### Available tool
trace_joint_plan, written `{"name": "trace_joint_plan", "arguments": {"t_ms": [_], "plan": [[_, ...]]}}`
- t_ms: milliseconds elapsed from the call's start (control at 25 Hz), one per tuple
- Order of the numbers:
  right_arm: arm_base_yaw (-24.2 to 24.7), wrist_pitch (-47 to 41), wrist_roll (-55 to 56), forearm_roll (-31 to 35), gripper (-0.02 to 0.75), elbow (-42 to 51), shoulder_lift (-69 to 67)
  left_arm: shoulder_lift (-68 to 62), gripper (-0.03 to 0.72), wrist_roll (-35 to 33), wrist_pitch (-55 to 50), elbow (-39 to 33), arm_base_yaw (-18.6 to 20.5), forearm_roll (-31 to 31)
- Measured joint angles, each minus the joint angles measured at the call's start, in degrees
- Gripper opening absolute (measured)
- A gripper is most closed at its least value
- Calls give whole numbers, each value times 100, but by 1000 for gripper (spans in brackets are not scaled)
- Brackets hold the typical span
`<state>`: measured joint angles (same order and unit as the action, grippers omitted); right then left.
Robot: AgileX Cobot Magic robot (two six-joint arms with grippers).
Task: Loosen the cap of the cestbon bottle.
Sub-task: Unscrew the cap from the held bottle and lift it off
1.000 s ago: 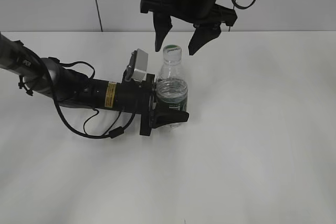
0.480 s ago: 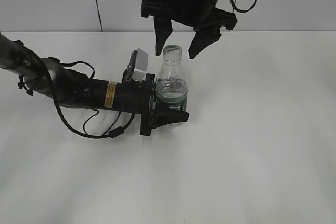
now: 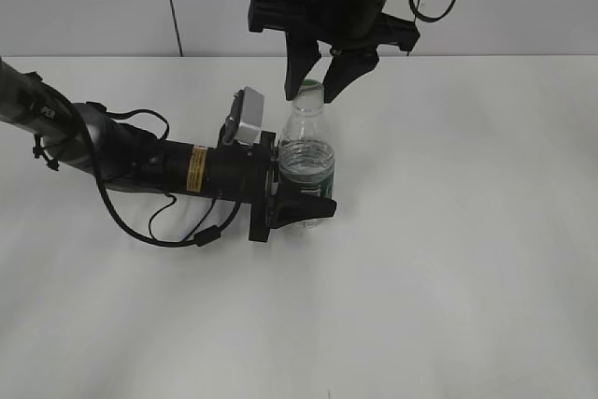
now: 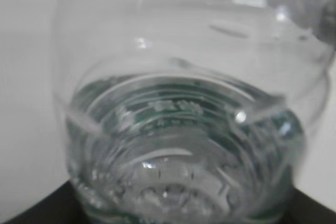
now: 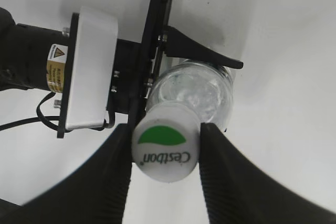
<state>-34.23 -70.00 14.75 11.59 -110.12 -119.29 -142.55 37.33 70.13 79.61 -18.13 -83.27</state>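
The cestbon bottle [image 3: 306, 151] stands upright on the white table, clear with a dark green label low on its body. My left gripper [image 3: 304, 189] reaches in from the left and is shut on the bottle's lower body, which fills the left wrist view [image 4: 184, 129]. The white cap [image 5: 165, 148] shows a green mark and the word Cestbon. From above, my right gripper [image 5: 165, 132] has come down over it, and both black fingers [image 5: 110, 171] press against the cap's sides. In the exterior view the cap [image 3: 310, 88] is still largely visible between those fingers.
The left arm lies low across the white table [image 3: 448, 259] with a loose black cable [image 3: 177, 231] looping in front of it. Its white wrist camera housing [image 3: 248, 119] sits just left of the bottle's neck. A pale wall rises behind the table.
My right gripper has closed from wide open, with fingers apart on either side of the cap, onto the cap. The left gripper and the bottle have not moved.
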Motion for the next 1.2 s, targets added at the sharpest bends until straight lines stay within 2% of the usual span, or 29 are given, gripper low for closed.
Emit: {"name": "trace_joint_plan", "arguments": {"t_ms": [160,680,1200], "plan": [[0,6,-769,0,301,0,0,0,410,0,0,0,0,0],[0,11,-4635,-115,295,-5,18,0,410,6,-6,0,0,-7],[0,11,-7240,-65,291,-5,23,0,410,20,-1,0,0,-13]]}}
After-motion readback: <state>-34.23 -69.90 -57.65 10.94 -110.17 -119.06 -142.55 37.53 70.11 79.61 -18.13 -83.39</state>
